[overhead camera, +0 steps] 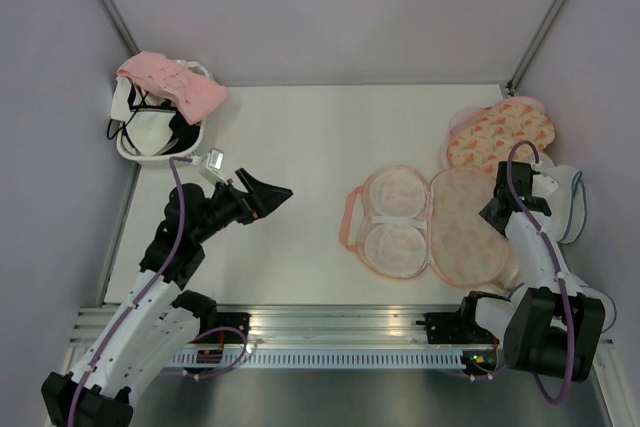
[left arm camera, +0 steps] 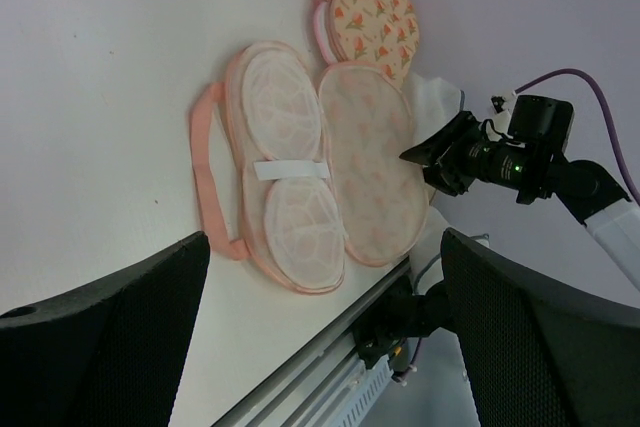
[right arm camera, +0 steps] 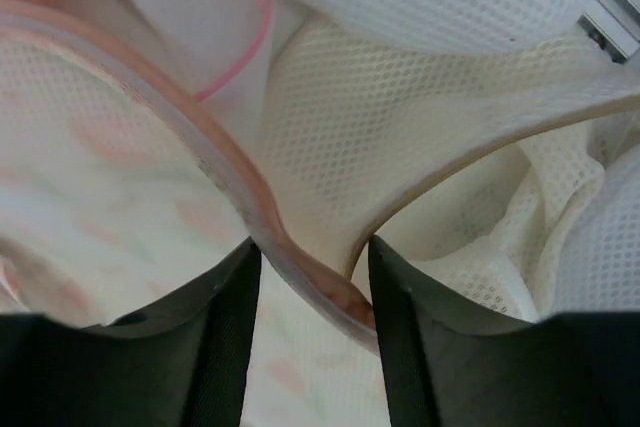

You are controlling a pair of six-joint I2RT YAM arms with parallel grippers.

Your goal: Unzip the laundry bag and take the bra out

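The peach laundry bag (overhead camera: 465,222) lies unzipped and spread flat at the centre right, its pale mesh-lined half (overhead camera: 395,222) to the left. It also shows in the left wrist view (left arm camera: 370,162). No bra shows inside it. A soft light-pink bra (overhead camera: 175,85) is draped over the white basket (overhead camera: 135,152) at the back left. My left gripper (overhead camera: 268,192) is open and empty over bare table, pointing toward the bag, jaws wide (left arm camera: 325,247). My right gripper (overhead camera: 497,209) is at the bag's right edge. Its open fingers straddle the bag's pink rim (right arm camera: 215,162).
A second peach printed pouch (overhead camera: 500,132) lies behind the open bag. A white domed pouch with blue trim (overhead camera: 565,202) sits at the far right, under my right arm. Black-and-white garments (overhead camera: 150,117) fill the basket. Grey walls close in the left, right and back.
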